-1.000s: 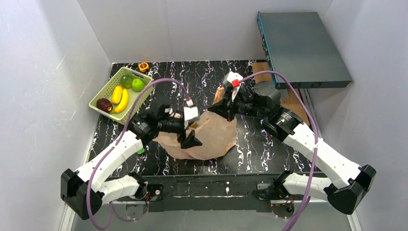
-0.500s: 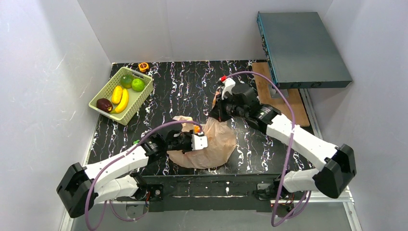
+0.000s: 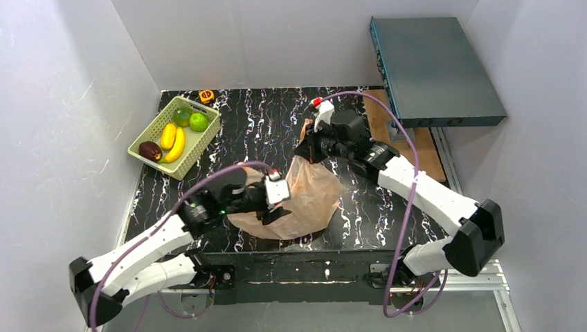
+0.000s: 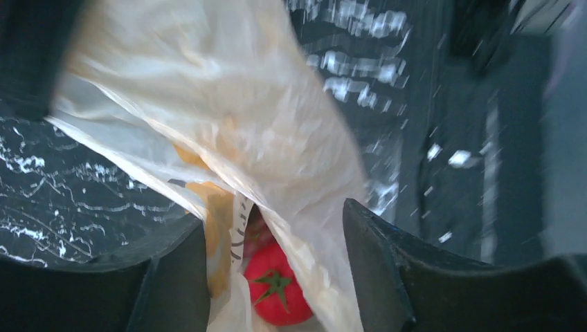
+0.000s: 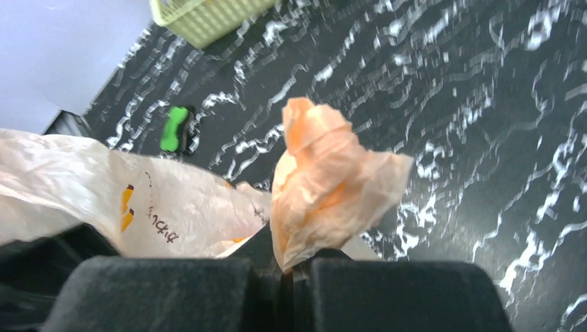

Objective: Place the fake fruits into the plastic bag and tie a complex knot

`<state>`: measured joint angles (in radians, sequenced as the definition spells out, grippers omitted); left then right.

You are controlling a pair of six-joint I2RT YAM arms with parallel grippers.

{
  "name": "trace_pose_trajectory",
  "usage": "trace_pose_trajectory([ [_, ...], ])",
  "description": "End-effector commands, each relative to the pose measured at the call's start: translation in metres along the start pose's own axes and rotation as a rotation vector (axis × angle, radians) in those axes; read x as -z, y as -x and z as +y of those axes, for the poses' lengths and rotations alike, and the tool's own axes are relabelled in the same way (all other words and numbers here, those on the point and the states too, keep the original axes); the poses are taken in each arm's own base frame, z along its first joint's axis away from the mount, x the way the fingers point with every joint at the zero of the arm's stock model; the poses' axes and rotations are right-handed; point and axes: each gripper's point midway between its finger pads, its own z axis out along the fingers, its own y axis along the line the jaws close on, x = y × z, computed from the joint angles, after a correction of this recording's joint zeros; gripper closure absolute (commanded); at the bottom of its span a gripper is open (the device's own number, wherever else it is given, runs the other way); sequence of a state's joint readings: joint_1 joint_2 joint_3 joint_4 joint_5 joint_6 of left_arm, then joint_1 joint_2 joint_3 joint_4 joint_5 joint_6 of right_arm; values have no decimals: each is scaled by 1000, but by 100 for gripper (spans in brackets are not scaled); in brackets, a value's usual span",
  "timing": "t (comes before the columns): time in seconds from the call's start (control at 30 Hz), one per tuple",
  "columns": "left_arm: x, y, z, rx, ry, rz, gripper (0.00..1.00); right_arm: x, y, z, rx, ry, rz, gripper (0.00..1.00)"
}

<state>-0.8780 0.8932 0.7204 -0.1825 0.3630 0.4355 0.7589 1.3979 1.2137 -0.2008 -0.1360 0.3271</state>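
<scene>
The peach plastic bag [image 3: 311, 197] lies mid-table, its far corner pulled up. My right gripper [image 3: 306, 147] is shut on a bunched peach handle [image 5: 332, 183], which sticks out past the closed jaws [image 5: 294, 266]. My left gripper [image 3: 273, 207] is at the bag's open mouth. Its jaws stand apart [image 4: 277, 270], with loose bag film [image 4: 228, 104] draped between them. A red fruit with a green stalk [image 4: 277, 287] lies inside the bag mouth. Other fake fruits, bananas [image 3: 173, 142], two green ones and a dark plum [image 3: 149, 150], sit in the basket. No knot shows.
The light green basket [image 3: 197, 145] stands at the far left. A small green bone toy [image 5: 176, 128] lies on the black marbled table [image 3: 263, 117] left of the bag. A grey box [image 3: 432, 66] on a wooden board is at the far right.
My left gripper shut, then opened again. My right gripper shifted left and lowered the handle.
</scene>
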Motion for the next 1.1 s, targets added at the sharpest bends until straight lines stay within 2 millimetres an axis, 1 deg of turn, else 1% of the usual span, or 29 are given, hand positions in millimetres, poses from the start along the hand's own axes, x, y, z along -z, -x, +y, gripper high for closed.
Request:
trace_pose_trajectory([
  [0.0,52,72,-14,237,-57,-100,37,29,52,27,190,126,-213,99],
  [0.07,63,85,3,297,-6,-100,33,32,47,34,220,169,-213,99],
  [0.13,74,103,29,407,30,-160,31,35,42,40,246,209,-204,97],
  [0.23,77,124,65,585,28,-229,33,40,42,50,294,250,-232,95],
  [0.27,76,129,74,633,29,-244,33,41,41,54,309,261,-233,95],
  [0.33,70,133,89,638,35,-262,33,42,39,58,346,271,-239,95],
  [0.43,57,134,105,649,48,-281,35,43,38,65,379,282,-241,94],
  [0.57,44,141,123,707,36,-331,38,41,38,66,384,263,-241,90],
  [0.67,40,147,125,758,-13,-372,41,42,38,65,393,251,-246,89],
  [0.7,40,156,125,772,-43,-422,44,42,35,64,397,245,-242,89],
  [0.77,35,157,133,775,-35,-425,49,42,34,69,402,259,-245,88],
  [0.8,32,159,134,783,-48,-430,49,40,34,70,403,262,-244,87],
  [0.87,28,156,138,805,-43,-426,49,40,35,72,404,270,-241,84],
  [0.9,27,156,139,822,-46,-423,55,40,34,73,401,273,-237,76],
  [0.93,30,163,136,848,-75,-438,100,43,36,67,347,228,-238,64],
  [1.0,36,166,137,849,-64,-455,100,45,42,61,289,180,-256,41],
  [1.03,39,166,137,850,-55,-461,100,47,45,58,255,153,-267,36],
  [1.07,41,166,140,857,-35,-465,100,48,49,54,219,123,-281,33],
])
